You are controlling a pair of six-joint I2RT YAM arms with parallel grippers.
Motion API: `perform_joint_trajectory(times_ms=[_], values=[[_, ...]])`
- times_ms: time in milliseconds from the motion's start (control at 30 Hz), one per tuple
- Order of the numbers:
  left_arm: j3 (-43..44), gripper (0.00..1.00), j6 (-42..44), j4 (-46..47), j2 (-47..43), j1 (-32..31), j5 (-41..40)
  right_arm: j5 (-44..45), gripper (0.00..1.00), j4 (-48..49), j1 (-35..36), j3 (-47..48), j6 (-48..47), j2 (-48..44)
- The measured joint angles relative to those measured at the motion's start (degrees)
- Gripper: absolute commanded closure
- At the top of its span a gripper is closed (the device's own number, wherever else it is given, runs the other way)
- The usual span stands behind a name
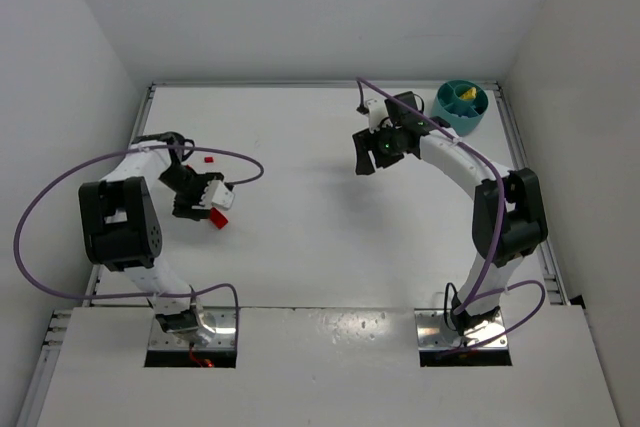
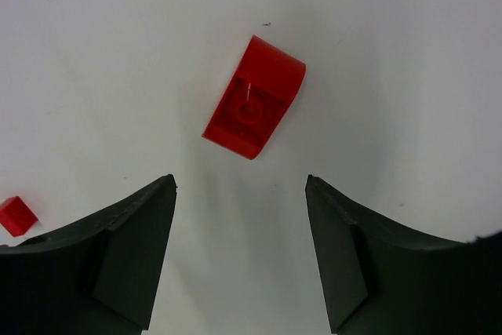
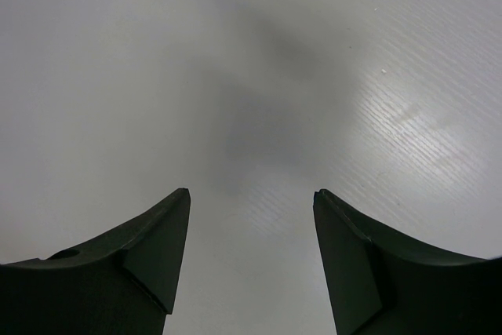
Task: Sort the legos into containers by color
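Left claw [image 2: 239,186] first: the jaws are spread with nothing between them. The larger red lego [image 2: 253,98] lies on the desk [image 1: 300,247] just ahead of the fingertips, touching neither and turned at a slant to them. A smaller red lego [image 2: 17,216] shows at the left edge of that wrist view, close beside the left finger [image 2: 118,256]. From above, we see both reds on the left side of the desk, with the left wall [image 1: 70,67] not far off.

Over to the right claw [image 3: 251,194]: the jaws are apart and hold nothing, and there is only bare desk and its own soft shadow below. Just to its right sits the teal tub [image 1: 462,125], tucked into the far right corner, near the back edge and the right wall. We can make out a yellow lego [image 1: 465,94] inside it, though not which compartment.

Between the two claws lies a wide stretch of bare white desk.
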Motion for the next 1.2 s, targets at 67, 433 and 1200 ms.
perform_joint_trajectory(times_ms=[67,433,1200], values=[[-0.2,0.30,2.1,0.9,0.2,-0.3,-0.1,0.3,0.35,-0.3,0.0,0.0,0.0,0.0],[-6.0,0.28,6.0,5.0,0.6,-2.2,0.1,0.8,0.35,-1.0,0.0,0.1,-0.1,1.0],[-9.4,0.93,-12.4,11.7,-3.9,-9.0,10.5,-21.9,0.30,6.6,-0.1,-9.5,14.0,-2.5]])
